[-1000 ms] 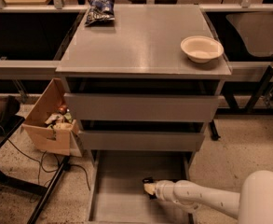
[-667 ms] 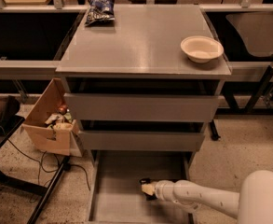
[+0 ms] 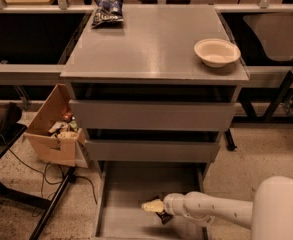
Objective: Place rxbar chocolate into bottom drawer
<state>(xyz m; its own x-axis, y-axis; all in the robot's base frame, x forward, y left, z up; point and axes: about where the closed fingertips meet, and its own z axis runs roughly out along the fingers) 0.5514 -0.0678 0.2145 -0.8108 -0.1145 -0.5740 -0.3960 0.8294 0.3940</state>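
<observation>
The bottom drawer [image 3: 136, 184] is pulled out at the foot of the grey cabinet, its flat floor showing. My gripper [image 3: 152, 205] reaches in from the right on a white arm and sits low over the drawer floor, right of its middle. A small dark piece, which looks like the rxbar chocolate [image 3: 163, 217], shows just below and behind the gripper's pale tip, inside the drawer. Whether it is held or lies on the floor cannot be told.
On the cabinet top [image 3: 151, 49] stand a white bowl [image 3: 217, 52] at the right and a blue-and-white snack bag [image 3: 107, 10] at the back left. Two upper drawers [image 3: 151, 115] are closed. A cardboard box [image 3: 53, 134] and cables lie on the floor to the left.
The gripper has shifted slightly left and toward the drawer's front, staying low inside it. Nothing else has moved.
</observation>
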